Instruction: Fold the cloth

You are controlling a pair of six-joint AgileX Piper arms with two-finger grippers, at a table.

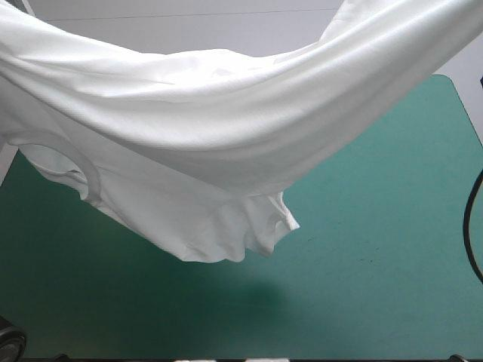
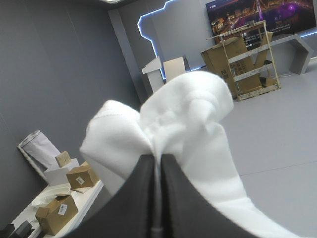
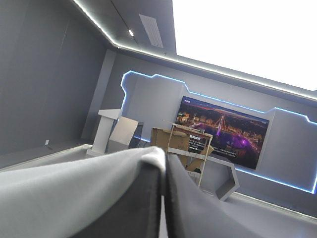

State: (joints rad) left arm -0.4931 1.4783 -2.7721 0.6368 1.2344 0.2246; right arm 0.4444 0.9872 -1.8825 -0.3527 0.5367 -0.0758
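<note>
The white T-shirt [image 1: 226, 128] hangs high above the teal-green table [image 1: 377, 249], stretched in a sagging band from the left side of the high view to its upper right. A sleeve opening [image 1: 79, 170] and a bunched hem [image 1: 260, 226] droop lowest. Both grippers are out of sight in the high view. In the left wrist view my left gripper [image 2: 157, 159] is shut on a bunched wad of the T-shirt [image 2: 183, 114]. In the right wrist view my right gripper [image 3: 163, 166] is shut on a taut edge of the T-shirt [image 3: 74, 183], which runs off to one side of it.
Both arms are raised, so the wrist views look level into the room. The T-shirt's shadow falls on the table's front middle [image 1: 226, 302]. Bare teal-green cover shows at the right and front.
</note>
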